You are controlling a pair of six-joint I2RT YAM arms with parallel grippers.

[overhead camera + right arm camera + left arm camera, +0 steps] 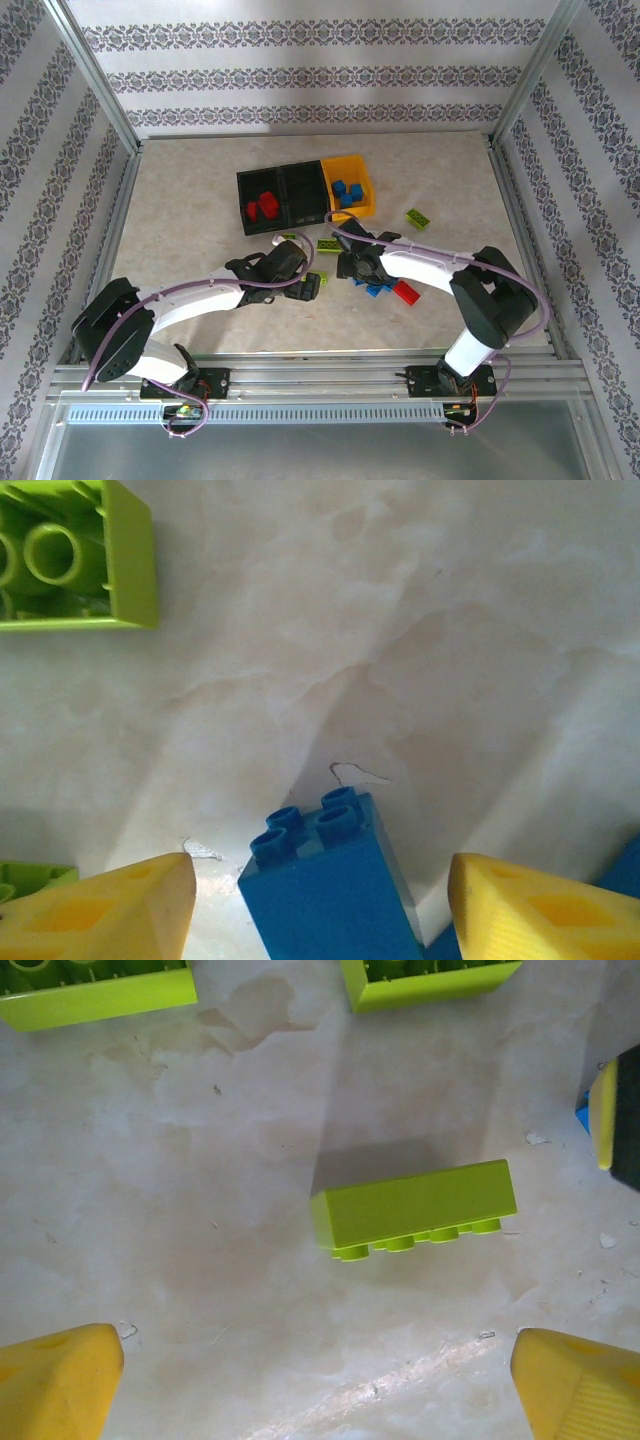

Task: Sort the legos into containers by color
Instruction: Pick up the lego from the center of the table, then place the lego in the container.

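Three joined bins stand at the back. The left black bin (262,188) holds red legos, the middle black bin (302,182) looks empty, and the yellow-orange bin (355,166) holds blue legos. My left gripper (308,284) (318,1380) is open above the table. A lime green lego (415,1205) lies on its side just ahead of its fingertips (60,1380). My right gripper (352,267) (320,910) is open too. A blue lego (330,890) lies between its fingertips (530,910), with a gap on both sides.
More green legos lie near the grippers (328,244) (288,237), and one sits off to the right (418,218). Blue legos (375,289) and a red lego (405,292) lie under the right arm. An upturned green lego (75,555) shows in the right wrist view.
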